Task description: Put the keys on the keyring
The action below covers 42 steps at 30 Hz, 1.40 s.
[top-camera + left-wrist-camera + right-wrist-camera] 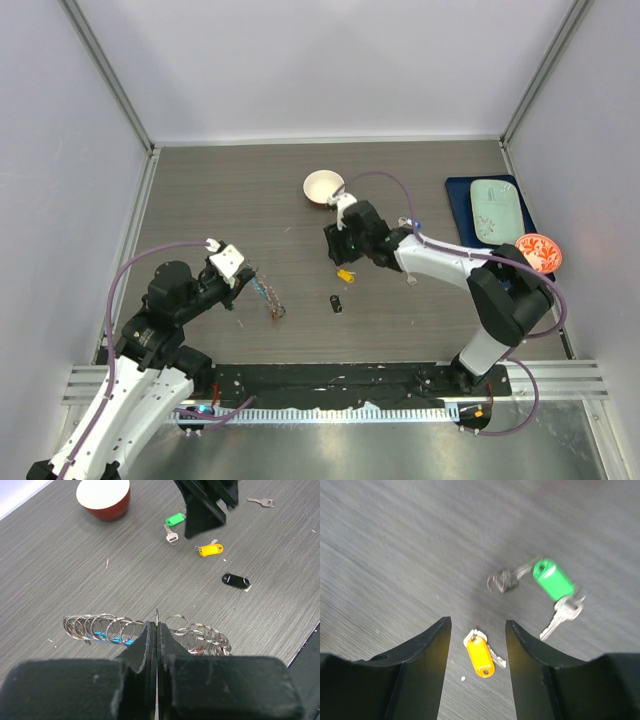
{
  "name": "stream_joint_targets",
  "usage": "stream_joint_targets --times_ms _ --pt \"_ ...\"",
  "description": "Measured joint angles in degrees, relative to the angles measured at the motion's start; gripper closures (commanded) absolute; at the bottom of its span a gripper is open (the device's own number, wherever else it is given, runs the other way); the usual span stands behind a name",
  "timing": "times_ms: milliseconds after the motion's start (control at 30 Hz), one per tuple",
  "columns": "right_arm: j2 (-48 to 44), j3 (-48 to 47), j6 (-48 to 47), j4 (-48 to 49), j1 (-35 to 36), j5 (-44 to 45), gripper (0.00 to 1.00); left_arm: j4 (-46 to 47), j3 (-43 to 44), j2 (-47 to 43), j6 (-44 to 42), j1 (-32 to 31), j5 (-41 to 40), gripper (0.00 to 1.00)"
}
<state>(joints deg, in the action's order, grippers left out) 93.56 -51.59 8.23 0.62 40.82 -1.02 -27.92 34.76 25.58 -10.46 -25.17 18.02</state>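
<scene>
The left end effector (157, 626) is pinched fully closed on the keyring (120, 630) at the near left of the surface (75, 570), probably steadying it for threading. The right end effector (478, 625) hangs half open above the yellow-tagged key (480, 655) at mid-surface, apparently ready to pick it up.

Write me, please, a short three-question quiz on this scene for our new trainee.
1. True or false: the right fingers stand open above the yellow-tagged key.
2. What do the left fingers grip? A) the bowl B) the keyring C) the black-tagged key
3. Fill in: in the right wrist view, the tag lying near the yellow one is ____.
Key: 1 true; 2 B; 3 green, on the green-tagged key.
</scene>
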Motion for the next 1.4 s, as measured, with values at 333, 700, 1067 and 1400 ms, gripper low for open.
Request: stream_joint_targets --times_ms 333,700,1067,1400 --pt "12.6 -37.1 -0.3 -35.4 -0.1 3.3 0.45 0.0 0.0 -0.2 0.0 0.0 0.0 1.00" --pt "25.6 -42.2 -0.6 -52.5 -0.1 0.2 0.60 0.1 -0.1 -0.9 0.0 0.0 0.0 1.00" --pt "26.5 -43.8 -0.5 -52.9 -0.1 -3.6 0.67 0.1 -0.1 -0.9 0.0 0.0 0.1 1.00" --pt "29.5 -43.9 -0.3 -52.8 -0.1 -4.3 0.77 0.1 -0.1 -0.9 0.0 0.0 0.1 1.00"
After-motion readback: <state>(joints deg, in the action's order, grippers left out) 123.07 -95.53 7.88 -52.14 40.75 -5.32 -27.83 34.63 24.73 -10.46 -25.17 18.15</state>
